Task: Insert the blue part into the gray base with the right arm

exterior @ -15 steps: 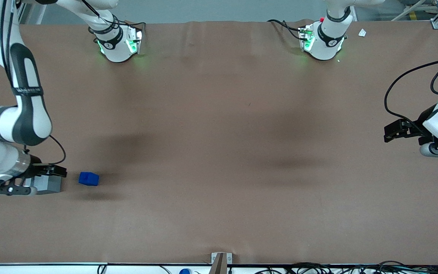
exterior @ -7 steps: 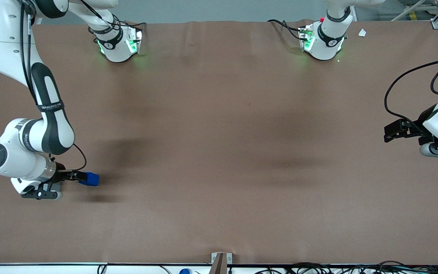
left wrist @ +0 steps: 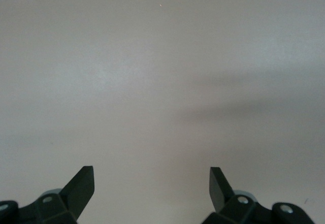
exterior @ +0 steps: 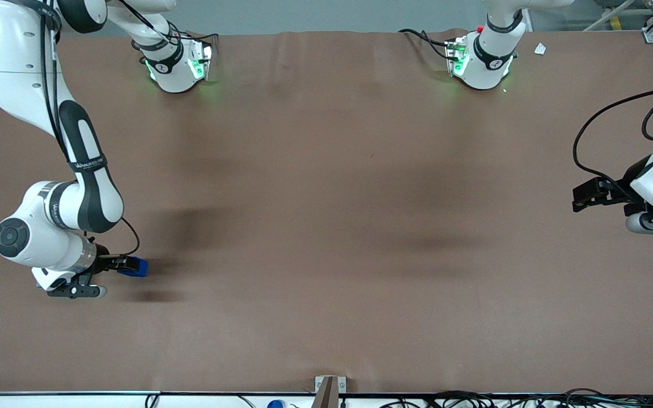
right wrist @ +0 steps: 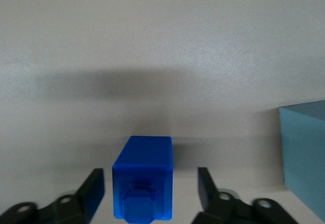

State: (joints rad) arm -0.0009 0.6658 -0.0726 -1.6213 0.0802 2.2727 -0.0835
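Your right arm's tool (right wrist: 150,186) has swung off the gray base (right wrist: 304,158) and now straddles the blue part (right wrist: 143,183), fingers spread, ready to pinch.

Broad brown table (exterior: 326,198) with soft shadows, cables (exterior: 474,399) along its near edge

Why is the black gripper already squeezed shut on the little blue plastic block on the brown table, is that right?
Not quite. The black two-finger gripper is open, its fingers standing apart on either side of the small bright blue plastic block, not touching it. The right wrist view shows the gaps. The block does sit on the brown table.
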